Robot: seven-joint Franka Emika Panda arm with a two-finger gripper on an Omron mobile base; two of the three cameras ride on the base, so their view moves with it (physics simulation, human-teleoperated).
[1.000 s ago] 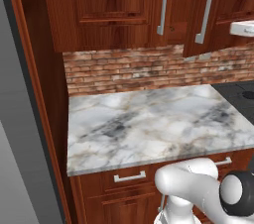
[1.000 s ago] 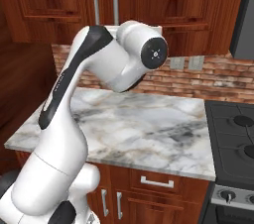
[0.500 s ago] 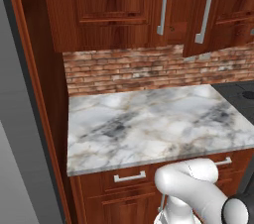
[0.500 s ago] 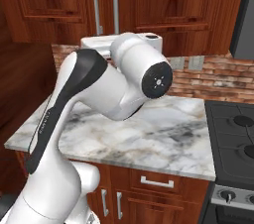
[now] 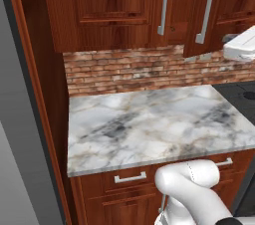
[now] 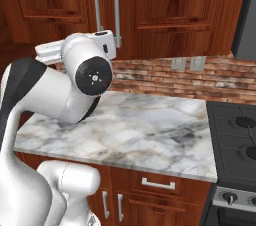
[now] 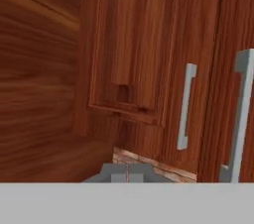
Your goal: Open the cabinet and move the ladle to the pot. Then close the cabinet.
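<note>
The cabinet [image 5: 124, 5] is the reddish-brown upper wall unit over the counter, and its left panelled door is closed but the right one stands ajar. Its two silver bar handles [image 5: 163, 5] [image 6: 116, 10] stand side by side at the middle. In the left base view the right door's lower edge sits a little lower than the left door's. My gripper [image 7: 127, 173] is shut with nothing between its tips. It faces the left door [image 7: 134, 49], left of the handles [image 7: 184, 106] and apart from them. My white hand [image 5: 241, 47] shows at the right edge. The ladle and the pot are out of view.
A marble counter [image 5: 154, 119] runs under the cabinet, backed by a brick wall [image 5: 129, 69]. Base drawers with short pulls [image 5: 129, 177] sit below. A dark stove [image 6: 235, 130] adjoins the counter on the right. A tall wooden side panel [image 5: 35, 94] closes the left. My bulky elbow [image 6: 75, 85] hangs over the counter.
The arm has swung: its elbow dropped and moved left in the right base view, and the white hand has come in at the right edge of the left base view. The gripper stays shut.
</note>
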